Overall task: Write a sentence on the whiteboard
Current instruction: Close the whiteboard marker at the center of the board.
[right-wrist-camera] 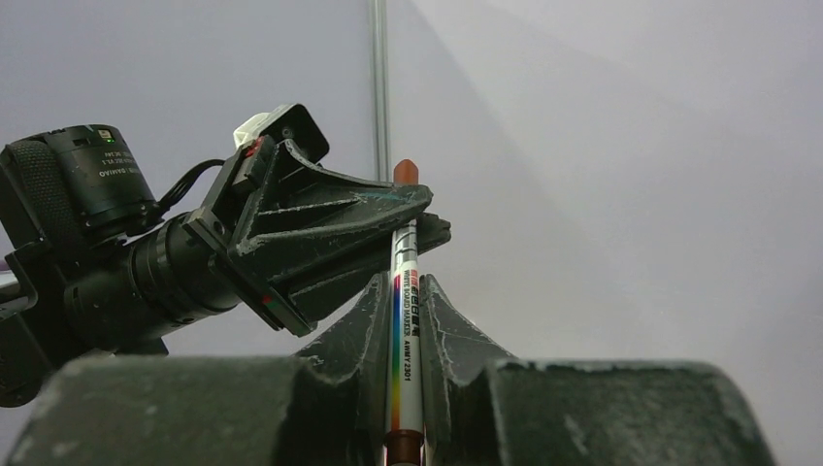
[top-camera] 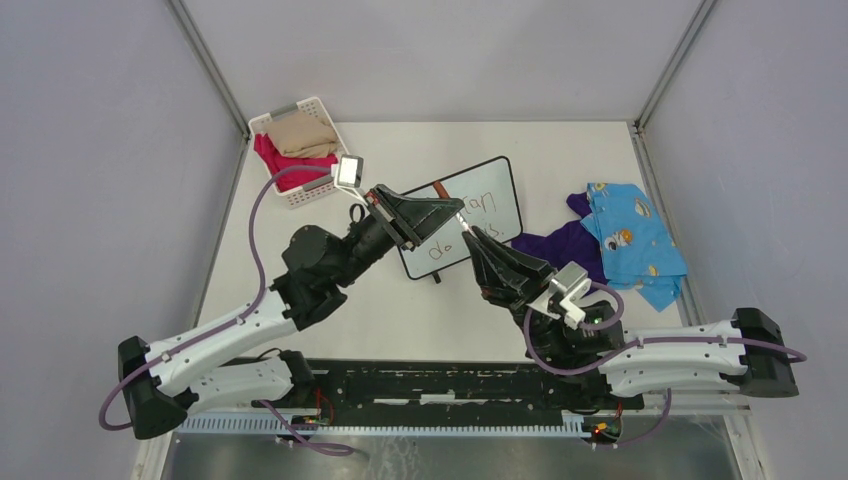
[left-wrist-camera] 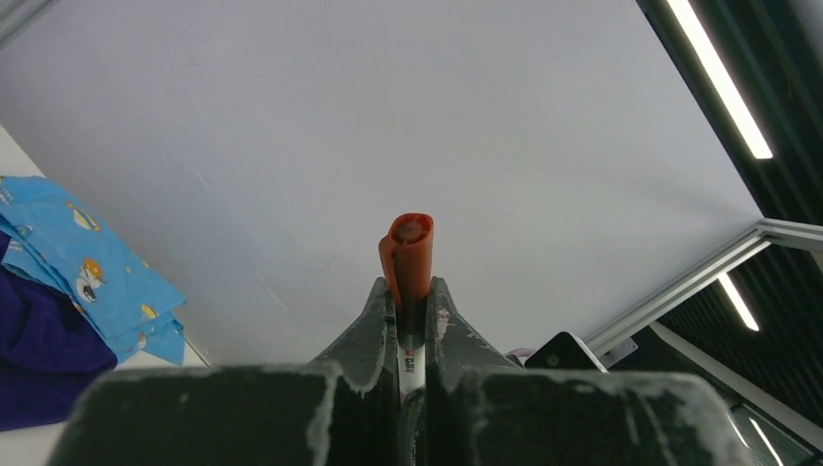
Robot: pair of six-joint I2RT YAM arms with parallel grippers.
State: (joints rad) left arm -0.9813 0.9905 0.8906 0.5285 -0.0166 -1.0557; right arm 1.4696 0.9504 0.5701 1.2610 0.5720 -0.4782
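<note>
**Layout.** The whiteboard [top-camera: 500, 178] lies at a tilt on the counter [top-camera: 400, 315], just above centre in the top view. It bears a few handwritten words. Both arms reach in over its middle.

**Pincers.**
- The left pincer [left-wrist-camera: 412, 291] is drawn narrow and clamped on the orange cap [left-wrist-camera: 408, 254].
- The right pincer [right-wrist-camera: 405, 286] is also narrow and holds the white barrel of the marker [right-wrist-camera: 403, 330].
- In the right wrist view the marker stands upright in the frame. The left pincer crosses its top end from the left, and only the tip of the cap shows above its fingers.

**Step in hand (judged).** The marker is being passed from the right pincer to the left so that writing can go on.

**To do it well.**
- Draw the right pincer straight back from the marker.
- Open the right grip once the left holds the marker firmly.
- Avoid any sideways bending, which could lever the marker out of either grip.
- Keep the pair clear above the board so nothing knocks it askew.
- Keep hold of the marker with the left pincer afterwards.

**Hidden or unclear.**
- The writing tip is under the cap.
- The left fingers cover the seam between cap and barrel, so I cannot tell whether the cap is fully seated.
- The arms cover part of the words, and the rest is too small to read with confidence.
- Neither wrist view shows the board.
- The lower end of the marker is cut off at the bottom edge of the right wrist view.

**Also present.** A white basket [top-camera: 305, 192] of cloths sits at upper left. A blue patterned cloth [top-camera: 630, 235] and a purple cloth [top-camera: 555, 245] lie at right. All are well apart from the work.
</note>
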